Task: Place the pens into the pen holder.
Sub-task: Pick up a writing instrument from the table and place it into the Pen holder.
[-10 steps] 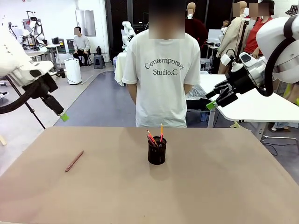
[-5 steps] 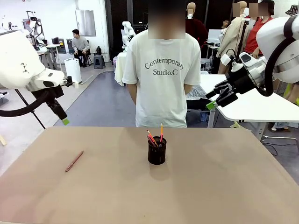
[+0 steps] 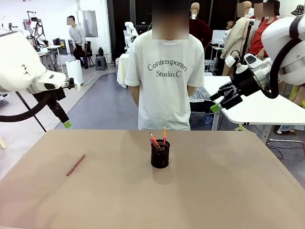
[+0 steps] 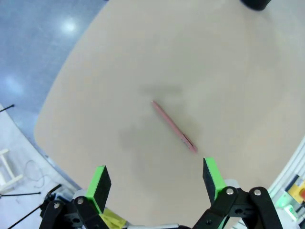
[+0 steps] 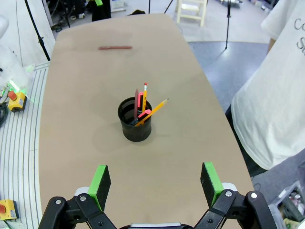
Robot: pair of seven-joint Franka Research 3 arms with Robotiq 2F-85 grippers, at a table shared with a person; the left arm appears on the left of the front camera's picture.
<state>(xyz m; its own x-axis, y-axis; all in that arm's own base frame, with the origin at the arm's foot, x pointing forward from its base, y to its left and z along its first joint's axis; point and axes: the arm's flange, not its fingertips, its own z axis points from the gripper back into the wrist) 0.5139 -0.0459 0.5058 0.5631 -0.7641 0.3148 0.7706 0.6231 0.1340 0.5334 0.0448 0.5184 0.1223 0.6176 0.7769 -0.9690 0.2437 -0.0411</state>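
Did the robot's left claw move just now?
Yes. The left gripper has dipped a little lower, closer to the far edge of the table.

Matt tan table [image 3: 214, 191], matt black pen holder [image 3: 160, 156]

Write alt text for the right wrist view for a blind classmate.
A black mesh pen holder stands on the table holding pens and two pencils, seen from above past the open right gripper. One pinkish-red pen lies alone farther off; a person in a white T-shirt stands beside the pen holder.
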